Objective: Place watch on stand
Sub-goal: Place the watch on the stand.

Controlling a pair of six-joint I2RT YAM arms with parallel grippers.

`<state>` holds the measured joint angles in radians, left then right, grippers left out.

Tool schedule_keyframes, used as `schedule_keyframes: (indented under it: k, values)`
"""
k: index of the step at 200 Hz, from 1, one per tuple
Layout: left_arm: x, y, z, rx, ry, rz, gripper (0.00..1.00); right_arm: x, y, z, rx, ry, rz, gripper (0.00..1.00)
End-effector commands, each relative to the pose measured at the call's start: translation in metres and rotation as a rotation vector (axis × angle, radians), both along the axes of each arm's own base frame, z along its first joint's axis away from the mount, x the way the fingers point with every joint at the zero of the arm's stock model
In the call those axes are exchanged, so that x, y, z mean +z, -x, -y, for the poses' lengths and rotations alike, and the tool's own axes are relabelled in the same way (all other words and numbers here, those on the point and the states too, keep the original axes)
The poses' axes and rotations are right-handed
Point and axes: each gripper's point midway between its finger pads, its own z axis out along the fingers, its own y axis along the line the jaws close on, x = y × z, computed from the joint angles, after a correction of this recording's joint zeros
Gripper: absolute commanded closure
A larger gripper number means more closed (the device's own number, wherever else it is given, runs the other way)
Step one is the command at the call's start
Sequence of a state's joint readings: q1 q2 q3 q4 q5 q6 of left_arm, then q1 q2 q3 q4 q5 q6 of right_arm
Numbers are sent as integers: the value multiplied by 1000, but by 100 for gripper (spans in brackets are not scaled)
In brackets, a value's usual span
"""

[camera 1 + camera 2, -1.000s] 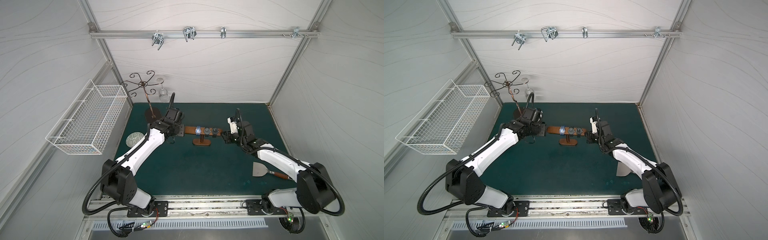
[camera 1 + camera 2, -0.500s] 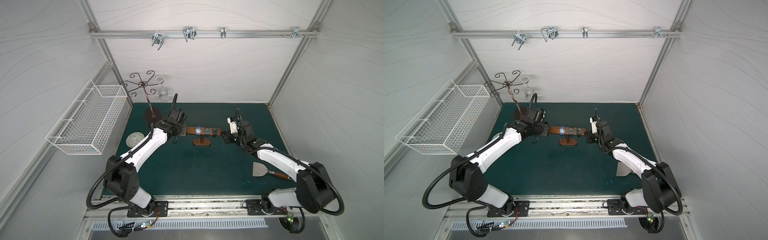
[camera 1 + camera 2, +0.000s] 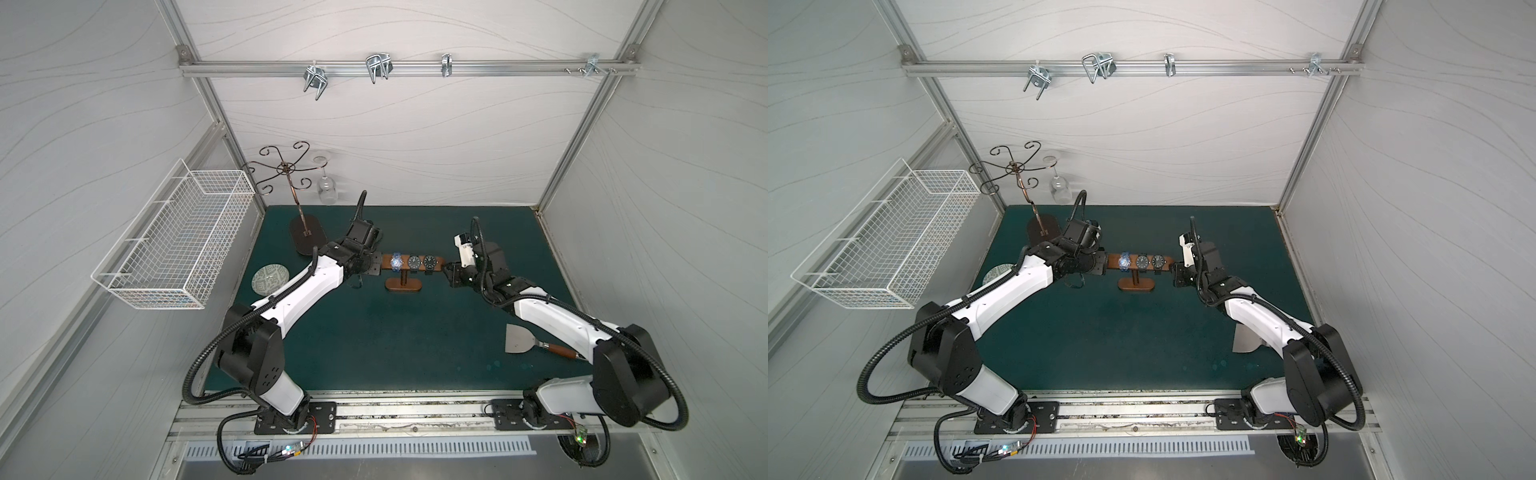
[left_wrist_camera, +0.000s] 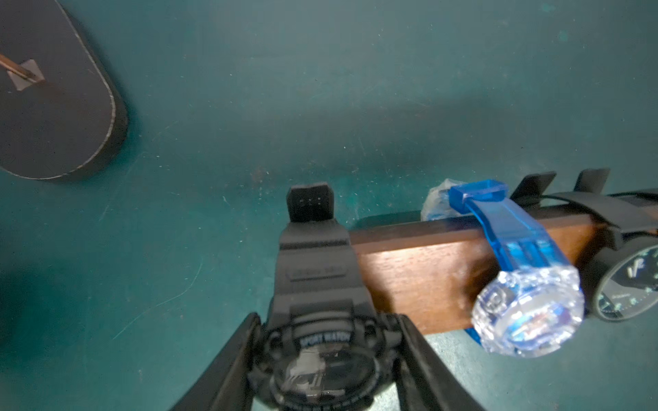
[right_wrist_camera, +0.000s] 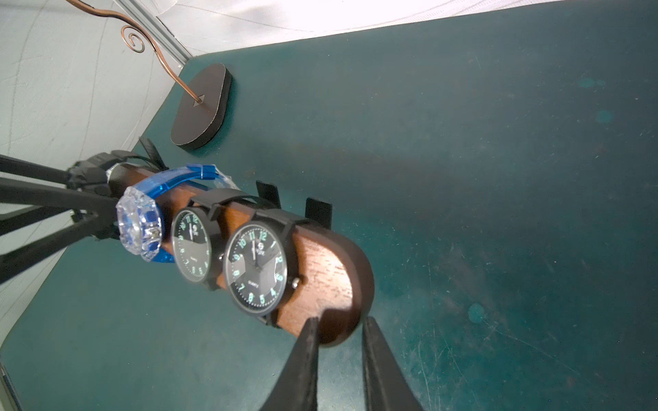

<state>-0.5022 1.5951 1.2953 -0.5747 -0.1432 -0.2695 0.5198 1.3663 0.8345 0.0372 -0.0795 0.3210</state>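
Observation:
The brown wooden stand sits mid-table in both top views, base. Its crossbar carries a clear blue watch and two black dial watches. My left gripper is shut on a black sport watch by its case, at the crossbar's left end. The strap covers that end; whether the bar passes through the loop I cannot tell. My right gripper is shut on the rounded right end of the crossbar.
The tall dark metal rack stands at the back left with a wine glass hanging from it. A patterned plate lies left of my left arm. A scraper lies at the right. A white wire basket hangs on the left wall.
My left arm has shifted a little towards the stand's left end with the black watch. The right arm has stayed at the right end.

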Motion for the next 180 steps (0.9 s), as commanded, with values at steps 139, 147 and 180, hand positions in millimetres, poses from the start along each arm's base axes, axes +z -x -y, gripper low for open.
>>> schedule_keyframes:
  k: [139,147,180]
  values:
    - [26,-15,38,-26,44,72,73,9,0,-5,22,15,31,76]
    - [26,-15,38,-25,46,71,73,9,1,-5,23,16,32,76]
    - [26,-16,40,-24,45,74,73,10,1,-5,24,14,34,76]
